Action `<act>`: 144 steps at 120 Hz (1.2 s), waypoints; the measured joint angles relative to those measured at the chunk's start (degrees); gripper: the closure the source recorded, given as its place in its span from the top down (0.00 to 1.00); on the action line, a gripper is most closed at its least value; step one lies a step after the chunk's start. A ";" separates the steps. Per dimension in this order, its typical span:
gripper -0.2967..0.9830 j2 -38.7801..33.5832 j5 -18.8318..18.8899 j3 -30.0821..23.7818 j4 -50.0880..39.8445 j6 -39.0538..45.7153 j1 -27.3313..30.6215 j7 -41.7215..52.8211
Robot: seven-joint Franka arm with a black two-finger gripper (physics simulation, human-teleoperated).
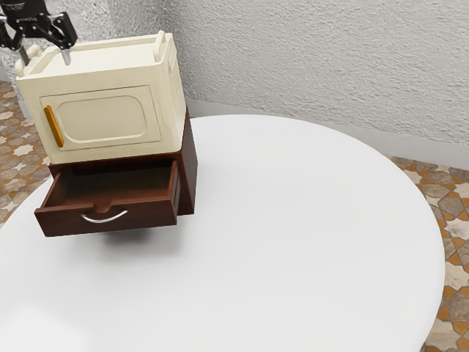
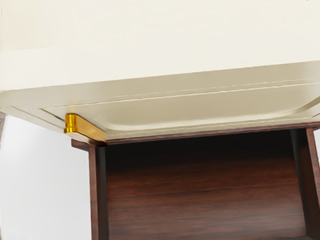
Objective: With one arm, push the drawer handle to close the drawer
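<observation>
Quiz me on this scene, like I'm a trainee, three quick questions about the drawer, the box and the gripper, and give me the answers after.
1. True or false: the drawer stands open below the box.
2. Fill in the blank: the door handle on the box is ____ in colour.
3. Pick one: how do the fingers of the gripper stand?
A. Apart
B. Pressed together
C. Clamped on the door handle

Key: 1. True; 2. gold; 3. A
</observation>
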 joint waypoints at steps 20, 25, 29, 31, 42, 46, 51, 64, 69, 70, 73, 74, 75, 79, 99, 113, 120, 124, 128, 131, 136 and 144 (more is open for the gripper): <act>0.75 -4.06 -1.73 -0.35 2.95 -0.53 -0.66 -0.01; 0.75 -5.84 -1.93 -1.13 4.56 -0.93 -0.49 -0.04; 0.75 -6.58 -2.10 -1.46 5.19 -1.23 -0.03 -0.05; 0.75 -6.79 -2.16 -1.60 5.37 -1.36 0.21 -0.06; 0.75 -7.63 -2.40 -2.32 5.24 -2.83 -0.59 -0.09; 0.75 -9.69 -2.30 -2.43 3.13 -3.91 -2.74 -0.22; 0.75 -14.95 -1.66 -5.29 -3.22 -4.60 -2.45 -0.62; 0.75 -38.32 -0.56 -24.53 -31.67 -3.74 16.26 -1.48; 0.75 -45.71 -0.55 -27.17 -41.46 -3.43 18.82 -1.76; 0.75 -46.87 -0.59 -27.50 -43.08 -3.37 19.14 -1.81; 0.75 -50.29 -0.74 -28.22 -48.23 -3.15 19.86 -1.97; 0.75 -51.39 -0.79 -28.40 -49.99 -3.06 20.03 -2.03; 0.75 -52.63 -0.90 -28.56 -52.21 -2.90 20.15 -2.09; 0.75 -56.75 -1.52 -29.26 -60.11 -2.32 20.48 -2.32; 0.75 -64.30 -4.78 -30.97 -81.50 -0.05 21.80 -3.76; 0.74 -58.48 -3.39 -32.27 -84.78 7.68 19.26 -1.16; 0.75 -55.79 -2.26 -32.37 -85.38 13.79 19.23 4.11; 0.75 -55.06 -1.89 -32.42 -86.13 17.82 19.27 7.96; 0.75 -54.71 -1.64 -32.44 -86.61 21.22 19.28 11.64; 0.75 -54.63 -1.49 -32.44 -86.81 23.20 19.22 14.18; 0.75 -54.63 -1.33 -32.42 -86.99 25.69 19.13 18.00; 0.75 -54.63 -1.40 -32.40 -87.11 28.57 19.11 22.27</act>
